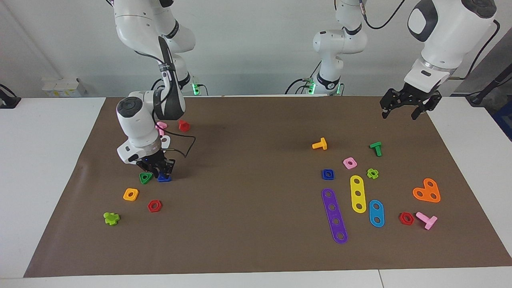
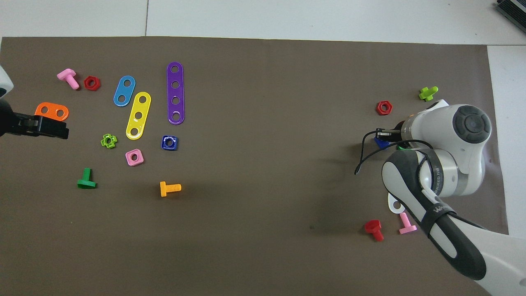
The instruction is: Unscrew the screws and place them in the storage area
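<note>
Brown mat point(image 1: 256, 248), blue nut point(image 1: 164, 178) down

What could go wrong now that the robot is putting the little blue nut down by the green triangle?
The blue nut sits on the mat right beside the green triangle nut, with the right gripper low over it. As the gripper lifts, it might drag the blue nut along or bump the green one. The blue nut could also tip or slide toward the red hexagon nut. The left gripper waits, open, over the mat's edge.

Plain pale wall point(image 1: 256, 48), evenly lit. White counter point(image 1: 48, 168) in joined panels, mostly covered by a brown mat point(image 1: 256, 248). Small white box point(image 1: 62, 87) by the wall.
</note>
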`<state>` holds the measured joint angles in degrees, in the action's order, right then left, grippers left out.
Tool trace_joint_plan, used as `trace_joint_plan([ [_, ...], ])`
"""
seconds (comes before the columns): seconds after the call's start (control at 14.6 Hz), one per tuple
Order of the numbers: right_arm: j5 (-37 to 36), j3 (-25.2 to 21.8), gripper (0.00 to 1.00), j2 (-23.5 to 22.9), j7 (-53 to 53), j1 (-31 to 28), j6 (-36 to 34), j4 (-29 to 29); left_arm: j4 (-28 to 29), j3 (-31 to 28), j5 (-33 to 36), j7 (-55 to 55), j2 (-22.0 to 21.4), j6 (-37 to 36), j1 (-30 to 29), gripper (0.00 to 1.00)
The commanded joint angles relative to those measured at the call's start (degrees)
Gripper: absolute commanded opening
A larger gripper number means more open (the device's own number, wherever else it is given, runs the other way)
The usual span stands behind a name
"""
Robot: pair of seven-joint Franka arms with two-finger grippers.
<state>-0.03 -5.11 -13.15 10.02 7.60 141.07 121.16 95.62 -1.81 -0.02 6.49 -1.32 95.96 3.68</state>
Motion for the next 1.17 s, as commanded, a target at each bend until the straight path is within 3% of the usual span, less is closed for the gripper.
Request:
trace_joint_plan([
  [0.0,1.00,0.81,1.00,0.75,0.61,-1.00,0.10,-2.23,2.29,0.40,0.90,0.72,-1.84,1.43,-0.51,1.00],
  [0.27,0.04,0.11,1.00,3.56,0.70,-1.53,-12.70,-10.84,2.29,0.40,0.90,0.72,-1.84,1.43,-0.51,1.00],
  [0.62,-0.05,0.10,1.00,15.06,-0.09,-5.04,-33.70,-14.89,2.29,0.40,0.90,0.72,-1.84,1.43,-0.52,1.00],
  [0.89,-0.58,-0.25,1.00,16.23,-0.35,-5.84,-52.09,-26.91,2.29,0.40,0.90,0.72,-1.84,1.43,-0.51,1.00],
  [1.1,-3.03,0.45,1.00,16.31,-1.85,-4.96,-53.44,-28.97,2.29,0.40,0.90,0.72,-1.84,1.43,-0.51,1.00],
])
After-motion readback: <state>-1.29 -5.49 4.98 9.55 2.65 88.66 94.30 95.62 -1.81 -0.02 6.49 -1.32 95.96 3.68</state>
